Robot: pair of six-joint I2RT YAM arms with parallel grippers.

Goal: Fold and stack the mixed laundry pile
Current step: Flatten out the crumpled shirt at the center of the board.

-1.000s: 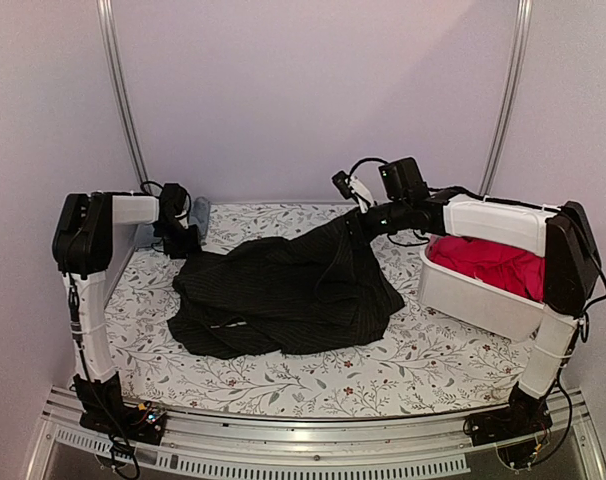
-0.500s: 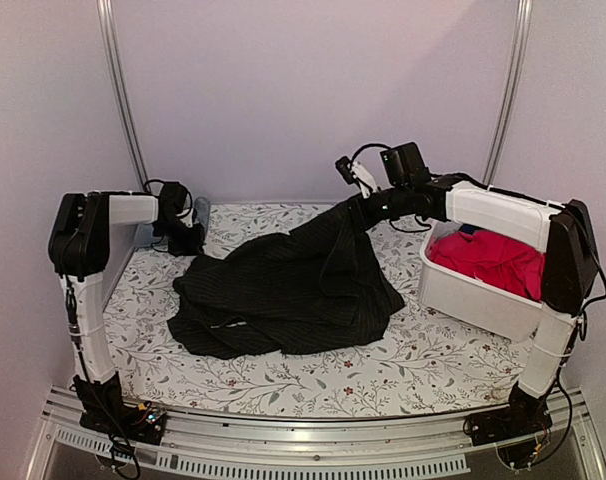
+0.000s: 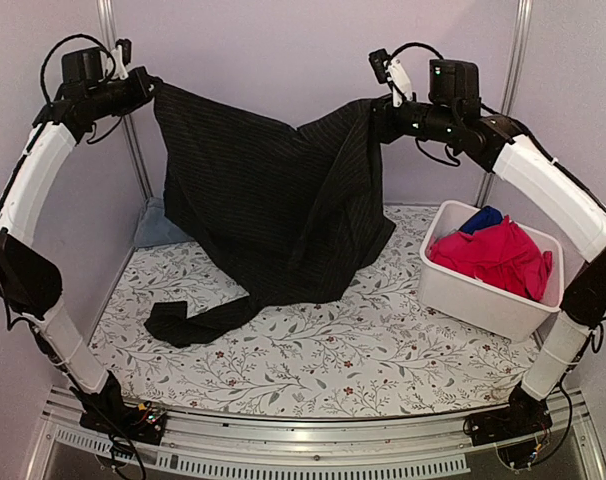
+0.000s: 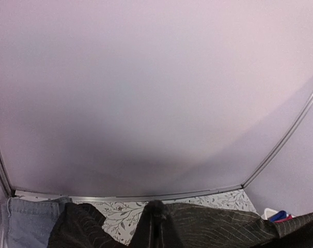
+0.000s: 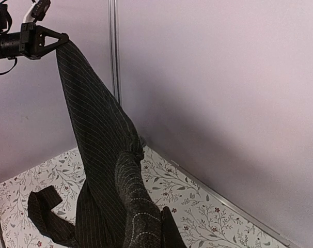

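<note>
Tools on both arms are pressed together, each pinching an edge of the same garment. The left tool [image 3: 148, 88], at the upper left of the overhead view, grips one top corner; the right tool [image 3: 380, 113], at the upper right, grips the other. The right wrist view confirms the left one's grip, the cloth running straight out of its closed tip.

Between them hangs the black pinstriped shirt [image 3: 273, 210], spread like a curtain across the upper middle of the frame and sagging in the centre. Its lower end rests on the floral-patterned counter cover [image 3: 383, 350], and a long strip of it trails toward the lower left. Holding it high and wide apart looks meant to let gravity pull out the bunching and show the garment's outline before it is laid flat for folding. It is not yet taut, and I cannot tell which edge of the shirt each tool has.

At the right, well apart from the shirt, the white plastic bin [image 3: 453, 290] holds a bright red-pink cloth [image 3: 498, 258] with a royal blue cloth [image 3: 483, 218] behind it, apparently waiting. A light blue denim piece [image 3: 151, 228] lies at the far left of the counter, partly hidden behind the hanging shirt.
</note>
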